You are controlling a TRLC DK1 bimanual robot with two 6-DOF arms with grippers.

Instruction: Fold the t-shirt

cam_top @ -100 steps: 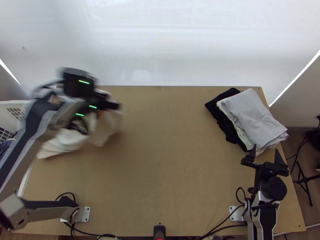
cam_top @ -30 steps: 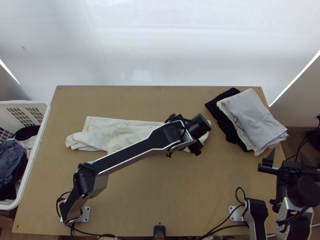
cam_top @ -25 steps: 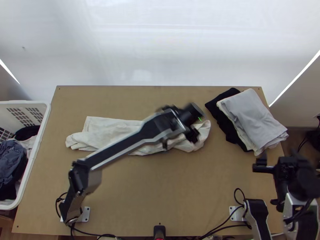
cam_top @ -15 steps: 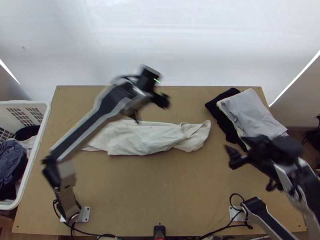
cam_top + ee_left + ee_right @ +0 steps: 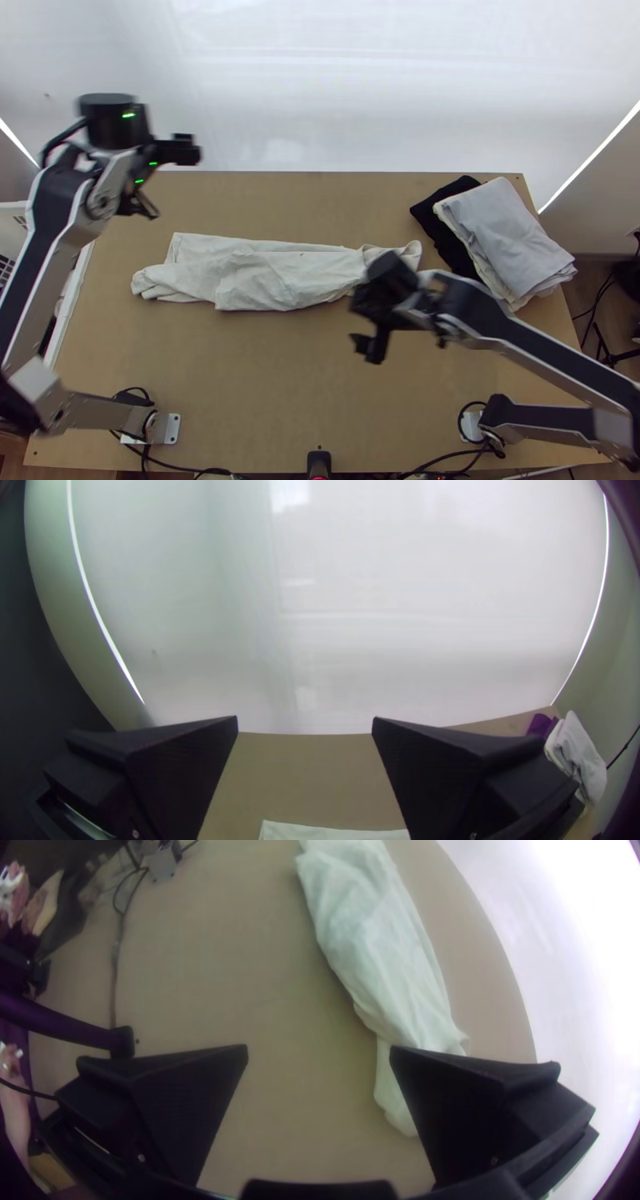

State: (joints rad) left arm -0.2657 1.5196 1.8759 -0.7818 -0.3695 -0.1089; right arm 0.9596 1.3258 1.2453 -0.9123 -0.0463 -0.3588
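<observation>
Still to be opened out, I judge: t-shirt [image 5: 272, 276] a rumpled strip, nine to two o'clock from table [image 5: 264, 384] centre; left gripper [image 5: 305, 721], right gripper [image 5: 319, 1050] spread, empty; next, pinch edges.

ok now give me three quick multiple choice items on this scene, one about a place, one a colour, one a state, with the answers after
1. Where on the table is the folded stack?
A) near left corner
B) right side, toward the far edge
C) middle of the near edge

2. What colour is the cloth on top of that stack?
A) light grey
B) bright red
C) black

3. How does the white shirt lie?
A) in a neat square
B) hanging from a gripper
C) in a long, rumpled strip

1: B, the top view shows it there, beyond the right arm.
2: A, light grey cloth covers the darker one beneath.
3: C, it stretches sideways across the table with creases and uneven edges.
</observation>
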